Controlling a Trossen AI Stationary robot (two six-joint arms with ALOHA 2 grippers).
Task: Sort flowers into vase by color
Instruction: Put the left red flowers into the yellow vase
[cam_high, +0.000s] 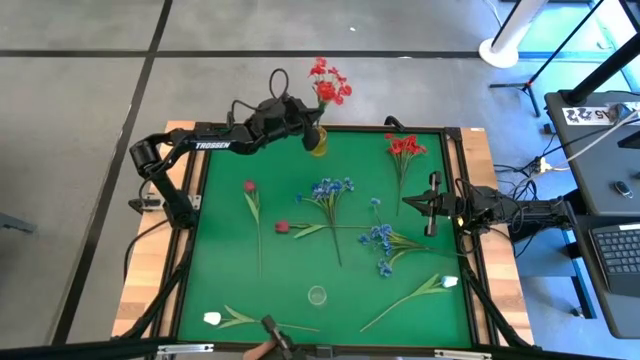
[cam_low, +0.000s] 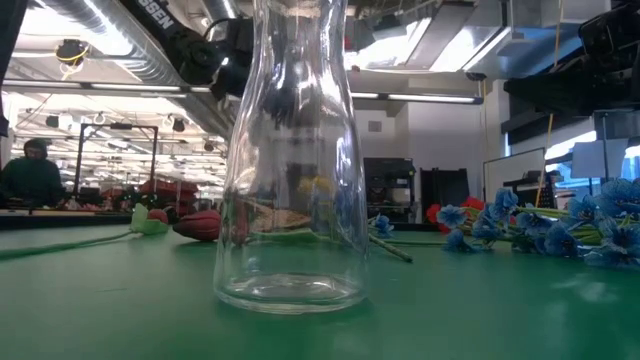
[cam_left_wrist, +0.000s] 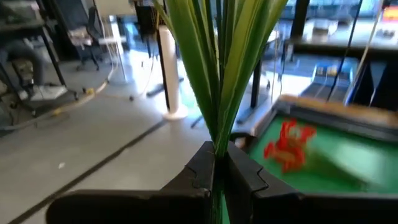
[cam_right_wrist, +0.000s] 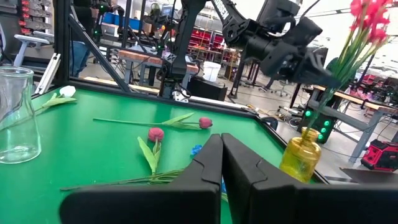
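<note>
A red spray (cam_high: 328, 82) stands in the yellow vase (cam_high: 317, 141). Another red spray (cam_high: 405, 146), blue sprays (cam_high: 331, 189), two red tulips and white tulips (cam_high: 449, 282) (all flat) lie on the mat (cam_high: 220, 270).

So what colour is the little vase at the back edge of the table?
Yellow. The small yellow glass vase shows best in the right wrist view.

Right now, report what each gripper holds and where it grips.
The left gripper is shut on the red flower spray, gripping its green stem just above the yellow vase. The right gripper is shut and holds nothing.
</note>
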